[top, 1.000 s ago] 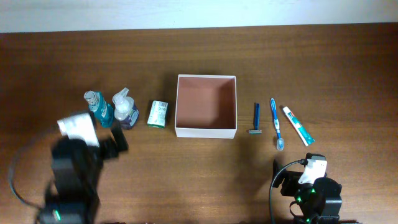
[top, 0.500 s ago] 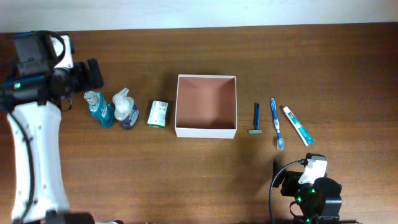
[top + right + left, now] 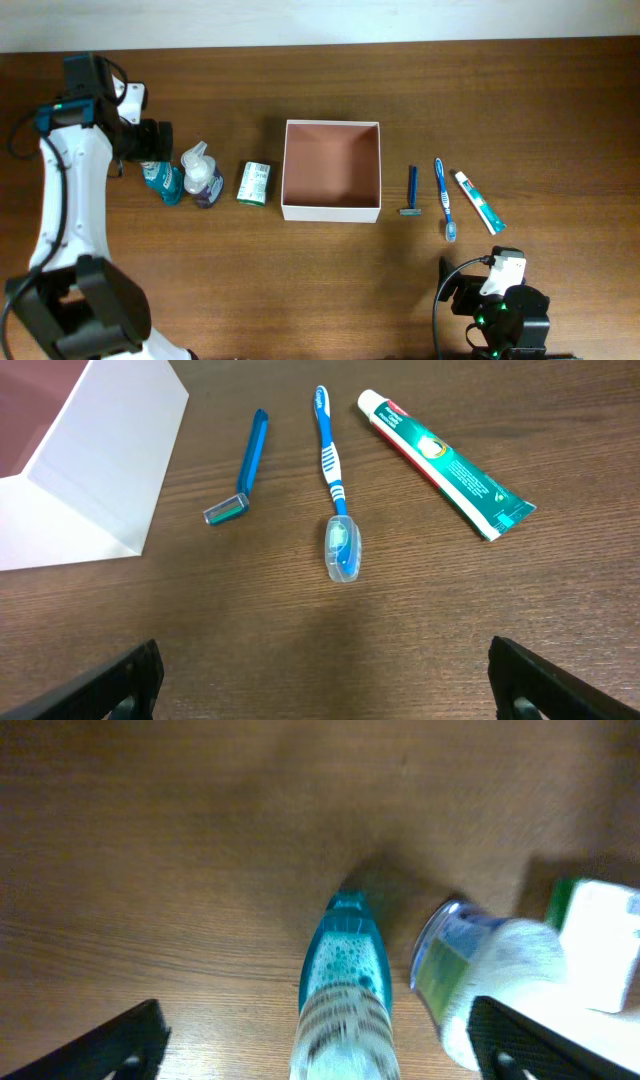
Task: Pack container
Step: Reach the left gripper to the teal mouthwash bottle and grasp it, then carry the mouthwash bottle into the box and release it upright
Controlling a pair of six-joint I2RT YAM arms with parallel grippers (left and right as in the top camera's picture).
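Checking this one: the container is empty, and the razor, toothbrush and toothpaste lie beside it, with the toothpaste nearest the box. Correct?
Not quite. The razor lies nearest the container, then the toothbrush, and the toothpaste is farthest, as the overhead view shows. The container is empty, as stated.

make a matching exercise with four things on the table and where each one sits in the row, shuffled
Things:
1. razor
2. teal bottle
3. toothpaste tube
4. green-and-white packet

Places:
a. leftmost in the row
b. just left of the container
c. rightmost in the row
d. first thing right of the container

Pairs: 1-d, 2-a, 3-c, 4-b
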